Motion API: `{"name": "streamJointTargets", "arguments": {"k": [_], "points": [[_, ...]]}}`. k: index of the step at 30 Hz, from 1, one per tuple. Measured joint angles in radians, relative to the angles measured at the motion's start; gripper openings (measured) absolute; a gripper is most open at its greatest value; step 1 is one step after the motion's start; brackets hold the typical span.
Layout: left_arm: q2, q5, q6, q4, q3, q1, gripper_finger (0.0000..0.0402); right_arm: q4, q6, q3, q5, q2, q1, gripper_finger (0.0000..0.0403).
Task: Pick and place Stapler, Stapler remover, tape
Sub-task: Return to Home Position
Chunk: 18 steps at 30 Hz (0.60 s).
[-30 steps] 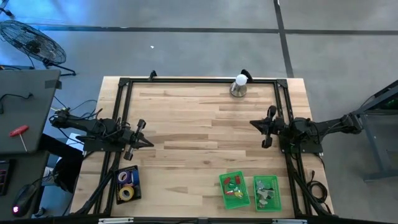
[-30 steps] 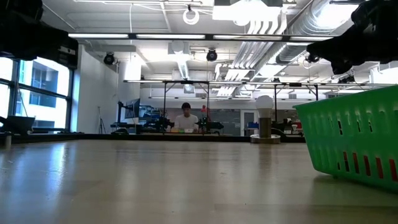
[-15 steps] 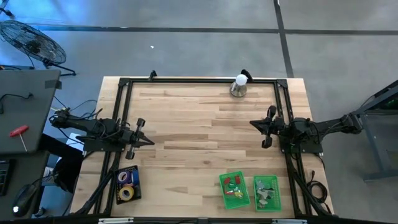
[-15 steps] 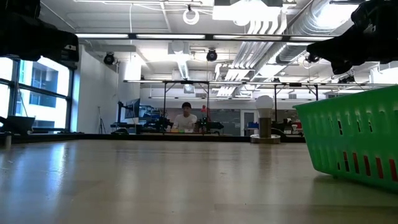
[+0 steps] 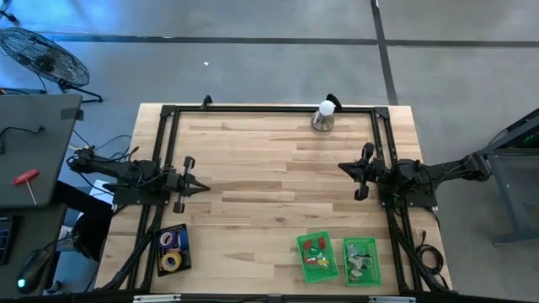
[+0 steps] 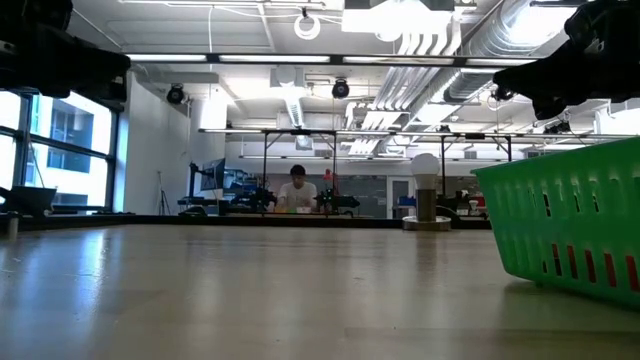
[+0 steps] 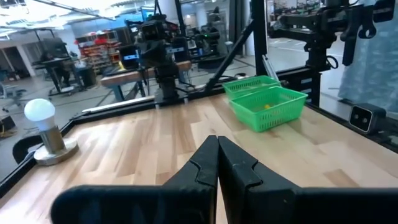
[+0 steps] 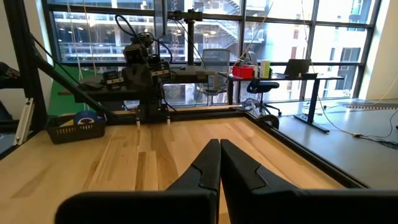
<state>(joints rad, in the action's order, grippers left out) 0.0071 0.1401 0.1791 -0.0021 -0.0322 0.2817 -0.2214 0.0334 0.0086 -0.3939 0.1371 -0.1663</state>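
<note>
The tape rolls lie in a black tray (image 5: 173, 249) near the table's front left corner: a yellow roll (image 5: 171, 262), a pale one (image 5: 171, 240) and a bluish-purple one (image 5: 182, 242). Two green baskets (image 5: 317, 257) (image 5: 361, 261) stand at the front right. One holds small red and yellow things, the other grey things. I cannot tell which of these are the stapler or the stapler remover. My left gripper (image 5: 205, 187) is shut at the table's left side, level and pointing right, with nothing in it. My right gripper (image 5: 341, 167) is shut at the right side, pointing left, also holding nothing.
A light bulb on a round base (image 5: 324, 116) stands at the table's far edge. A black frame (image 5: 269, 108) runs around the tabletop. The wide wooden middle (image 5: 269, 185) lies bare between the two grippers. In the low view a person (image 6: 297, 187) sits far behind the table.
My left gripper has swung its tip slightly toward the table's far edge and rolled a little, staying shut and in place. My right arm has kept still.
</note>
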Motion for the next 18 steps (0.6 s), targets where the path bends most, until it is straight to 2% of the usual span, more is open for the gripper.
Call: {"name": "streamJointTargets", "arguments": {"k": [18], "points": [[0.000,-0.007,-0.002,0.002,0.000,0.000,0.0000,0.000,0.000,0.000,0.000,0.000,0.000,0.0000]]}}
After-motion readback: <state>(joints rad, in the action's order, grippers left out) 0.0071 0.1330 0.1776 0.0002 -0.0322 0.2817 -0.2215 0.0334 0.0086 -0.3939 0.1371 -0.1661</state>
